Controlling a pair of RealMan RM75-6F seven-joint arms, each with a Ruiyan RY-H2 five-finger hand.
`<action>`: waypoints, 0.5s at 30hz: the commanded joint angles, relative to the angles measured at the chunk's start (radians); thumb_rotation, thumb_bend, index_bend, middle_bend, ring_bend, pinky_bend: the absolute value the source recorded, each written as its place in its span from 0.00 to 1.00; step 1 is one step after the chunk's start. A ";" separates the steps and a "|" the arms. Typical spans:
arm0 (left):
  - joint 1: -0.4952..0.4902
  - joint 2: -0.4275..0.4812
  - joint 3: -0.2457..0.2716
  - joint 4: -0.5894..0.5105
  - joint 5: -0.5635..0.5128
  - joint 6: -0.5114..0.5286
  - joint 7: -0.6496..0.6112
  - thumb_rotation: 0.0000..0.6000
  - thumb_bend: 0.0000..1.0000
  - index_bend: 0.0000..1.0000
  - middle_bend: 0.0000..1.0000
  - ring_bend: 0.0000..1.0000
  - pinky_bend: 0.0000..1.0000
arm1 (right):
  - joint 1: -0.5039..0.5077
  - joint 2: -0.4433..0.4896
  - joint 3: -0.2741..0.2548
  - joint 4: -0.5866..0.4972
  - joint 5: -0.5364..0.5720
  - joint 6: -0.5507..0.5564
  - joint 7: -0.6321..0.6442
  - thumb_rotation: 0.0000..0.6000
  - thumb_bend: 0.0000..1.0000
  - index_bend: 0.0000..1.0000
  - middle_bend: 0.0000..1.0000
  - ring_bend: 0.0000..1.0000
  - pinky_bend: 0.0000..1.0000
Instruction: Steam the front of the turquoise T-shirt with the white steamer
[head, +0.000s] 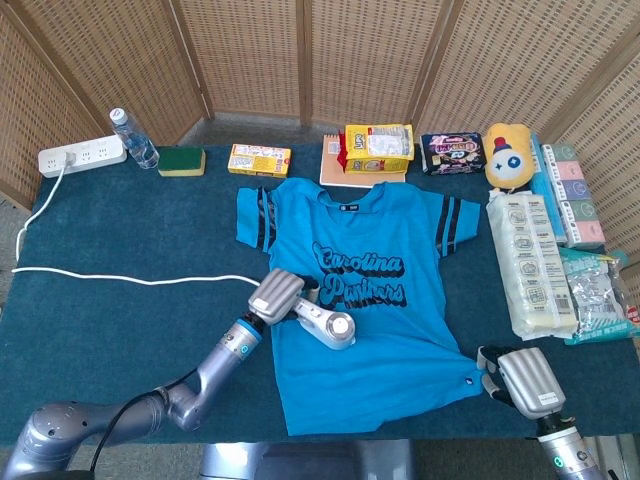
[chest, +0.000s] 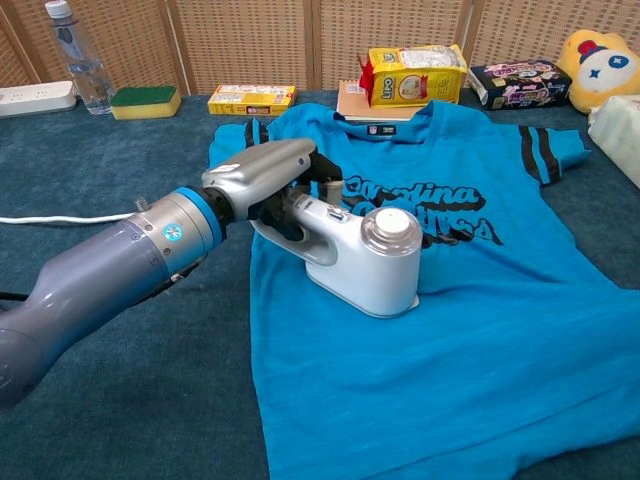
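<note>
The turquoise T-shirt (head: 370, 290) (chest: 470, 300) lies flat, front up, black lettering across its chest. My left hand (head: 274, 296) (chest: 265, 180) grips the handle of the white steamer (head: 326, 324) (chest: 360, 255), whose base rests on the shirt's left middle, just below the lettering. A white cord (head: 130, 278) (chest: 60, 213) trails left from it. My right hand (head: 525, 382) rests near the table's front right corner with its fingers curled in, gripping the shirt's lower right hem.
A power strip (head: 82, 156), water bottle (head: 133, 138), green sponge (head: 181, 160), yellow boxes (head: 260, 159), snack bags (head: 378, 148) and a plush toy (head: 510, 155) line the back edge. Packaged goods (head: 530, 262) are stacked along the right side.
</note>
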 joint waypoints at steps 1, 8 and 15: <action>0.013 0.015 0.006 0.001 0.000 0.003 -0.014 1.00 0.42 0.59 0.70 0.65 0.73 | 0.001 -0.001 0.000 -0.002 -0.001 -0.001 -0.002 1.00 0.61 0.66 0.62 0.72 0.88; 0.010 0.019 0.015 -0.034 0.023 0.007 -0.025 1.00 0.42 0.59 0.70 0.65 0.73 | 0.001 -0.001 0.001 -0.004 -0.001 -0.003 -0.005 1.00 0.62 0.66 0.62 0.72 0.88; 0.006 0.019 0.040 -0.090 0.058 0.009 -0.024 1.00 0.42 0.59 0.70 0.65 0.73 | -0.002 0.002 0.000 -0.006 0.001 -0.001 -0.006 1.00 0.61 0.66 0.62 0.72 0.88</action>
